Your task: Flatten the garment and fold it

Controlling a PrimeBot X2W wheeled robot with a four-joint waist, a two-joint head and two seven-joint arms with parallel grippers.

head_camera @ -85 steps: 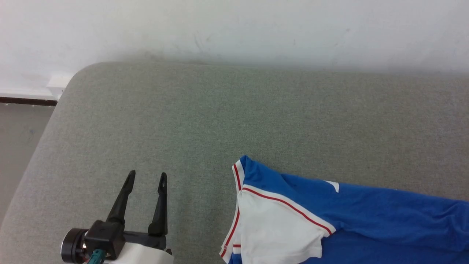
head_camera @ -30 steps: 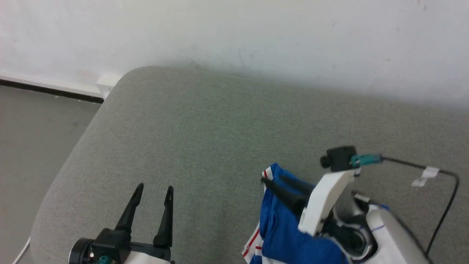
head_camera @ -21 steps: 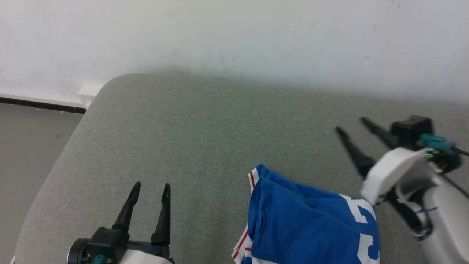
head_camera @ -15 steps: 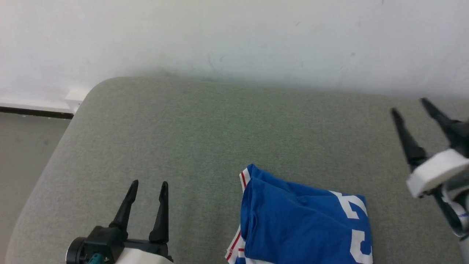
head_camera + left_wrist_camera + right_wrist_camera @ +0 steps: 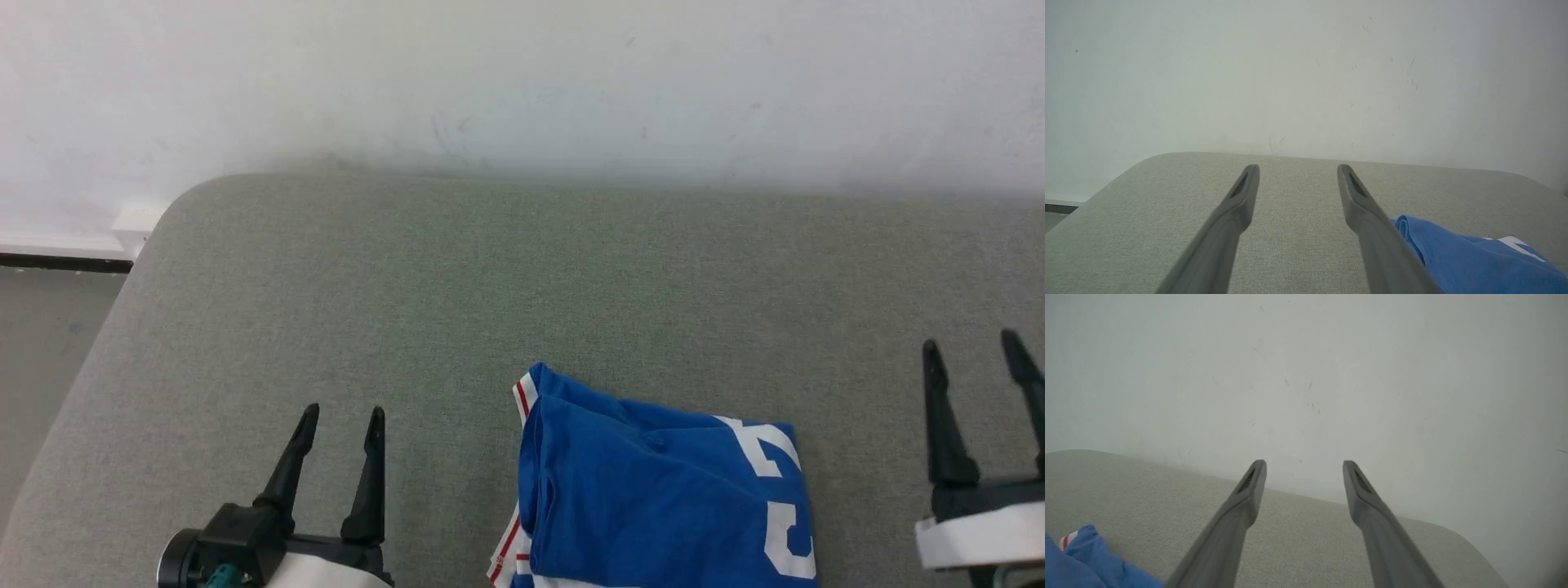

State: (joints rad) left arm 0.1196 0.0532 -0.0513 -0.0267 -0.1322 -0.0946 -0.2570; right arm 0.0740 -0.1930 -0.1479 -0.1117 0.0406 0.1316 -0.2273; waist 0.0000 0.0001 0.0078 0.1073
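Observation:
The garment (image 5: pixel 653 498), a bright blue jersey with white number print and red-striped white trim, lies folded into a compact block on the grey cushion (image 5: pixel 457 302), at the bottom centre of the head view. My left gripper (image 5: pixel 340 416) is open at the lower left, well apart from it. My right gripper (image 5: pixel 971 343) is open at the lower right, also clear of the cloth. In the left wrist view the garment (image 5: pixel 1474 261) lies beside the right finger of the left gripper (image 5: pixel 1297 168). In the right wrist view a corner of the garment (image 5: pixel 1081 559) shows left of the right gripper (image 5: pixel 1304 463).
A white wall (image 5: pixel 522 82) rises directly behind the cushion. The cushion's rounded left corner (image 5: pixel 175 200) drops to a grey floor (image 5: pixel 41 343) with a dark baseboard strip (image 5: pixel 57 261). Bare cushion stretches from the garment to the wall.
My right gripper let go of the jersey, swung away to the right and rose, ending at the lower right. The blue fold now lies flat on the cushion. The left gripper stayed put.

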